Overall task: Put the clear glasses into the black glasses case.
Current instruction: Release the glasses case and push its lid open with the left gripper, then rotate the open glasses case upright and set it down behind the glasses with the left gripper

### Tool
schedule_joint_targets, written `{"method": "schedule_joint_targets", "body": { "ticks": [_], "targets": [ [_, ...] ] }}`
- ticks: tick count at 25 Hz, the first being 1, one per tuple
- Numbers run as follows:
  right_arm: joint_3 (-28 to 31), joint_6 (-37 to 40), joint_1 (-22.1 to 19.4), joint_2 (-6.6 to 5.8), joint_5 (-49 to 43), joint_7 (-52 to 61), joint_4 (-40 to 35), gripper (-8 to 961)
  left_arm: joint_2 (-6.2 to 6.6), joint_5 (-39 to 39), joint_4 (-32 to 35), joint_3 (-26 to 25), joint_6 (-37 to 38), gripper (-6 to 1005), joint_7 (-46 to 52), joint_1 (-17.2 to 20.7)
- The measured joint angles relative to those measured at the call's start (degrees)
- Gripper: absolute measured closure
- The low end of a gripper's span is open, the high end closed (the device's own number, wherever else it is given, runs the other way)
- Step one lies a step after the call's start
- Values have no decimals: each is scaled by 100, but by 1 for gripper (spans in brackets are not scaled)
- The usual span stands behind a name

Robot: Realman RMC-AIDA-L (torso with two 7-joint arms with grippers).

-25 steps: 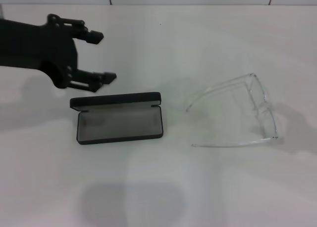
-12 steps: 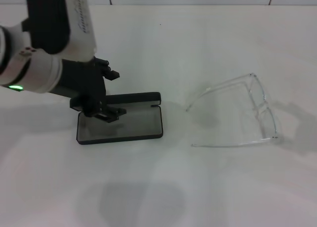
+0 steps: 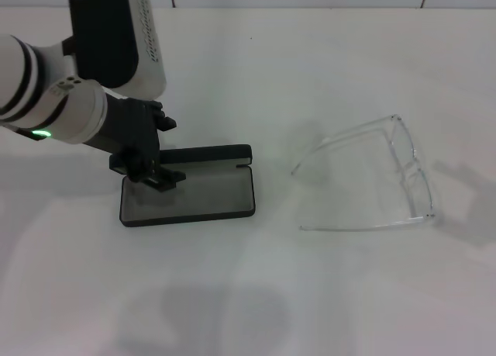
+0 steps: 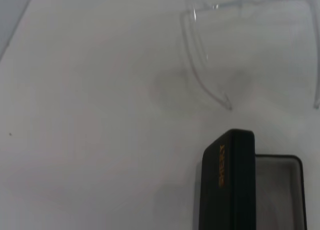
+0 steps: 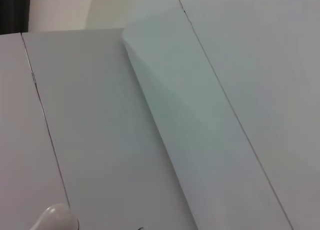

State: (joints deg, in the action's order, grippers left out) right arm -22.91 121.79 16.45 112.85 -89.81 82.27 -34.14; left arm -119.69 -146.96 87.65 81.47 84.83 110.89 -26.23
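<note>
The black glasses case lies open left of the table's middle, its grey lining facing up and its lid standing along the far side. My left gripper is open at the case's left end. One finger is behind the lid and the other sits over the lining. The clear glasses rest on the table to the right, arms unfolded and pointing toward the case. The left wrist view shows the case lid with orange lettering and part of the glasses. My right gripper is out of view.
A white table carries everything, with a tiled wall along its far edge. A bare gap separates the case from the glasses. The right wrist view shows only pale panels.
My left arm has come down over the case's left end, its fingers now straddling the lid. Case and glasses have not moved.
</note>
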Motion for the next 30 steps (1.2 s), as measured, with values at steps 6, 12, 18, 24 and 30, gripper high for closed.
{"method": "schedule_joint_targets", "body": {
  "ticks": [6, 12, 18, 24, 30],
  "targets": [
    [4, -89, 3, 0, 11, -29, 4, 85, -14, -42, -273, 65, -53, 198, 16, -197],
    [6, -185, 13, -10, 16, -37, 4, 85, -16, -28, -370, 118, -105, 285, 32, -288],
    [42, -185, 2, -17, 16, -107, 4, 84, -9, -131, -669, 150, -108, 408, 43, -488],
    [69, -184, -15, -45, 8, -222, 125, 84, -9, -148, -697, 283, -110, 582, 47, -531],
    [77, -178, -33, -64, 18, -249, 165, 85, -12, -126, -685, 300, -98, 733, 46, -578]
  ]
}}
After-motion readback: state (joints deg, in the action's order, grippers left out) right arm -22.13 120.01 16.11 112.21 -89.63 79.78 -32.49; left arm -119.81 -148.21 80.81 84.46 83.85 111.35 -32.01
